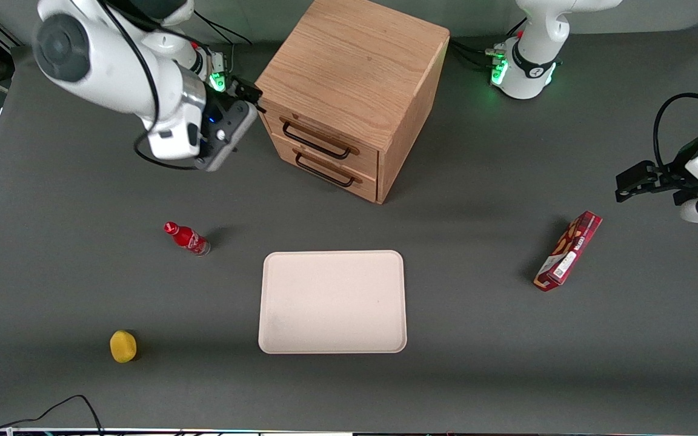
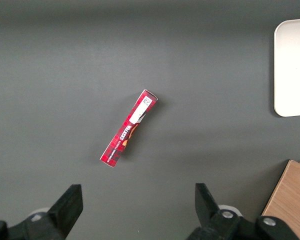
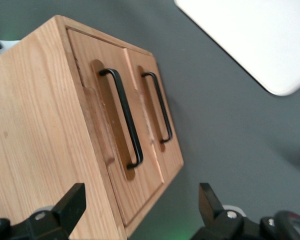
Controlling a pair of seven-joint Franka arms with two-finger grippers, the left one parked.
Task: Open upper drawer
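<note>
Tool (image 1: 251,103) open, empty, upper left of frame beside cabinet (image 1: 349,72). Upper drawer (image 1: 319,140) shut, handle (image 1: 315,140) ungrasped. Risk: tool catches lower handle (image 1: 325,172), or skewed approach slips off bar.

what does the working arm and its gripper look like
The arm is glossy white with a dark grey round joint cap, black cables looped along it, and a green light near the wrist. The gripper, beside the cabinet, has a grey body and black fingers, spread open.
</note>
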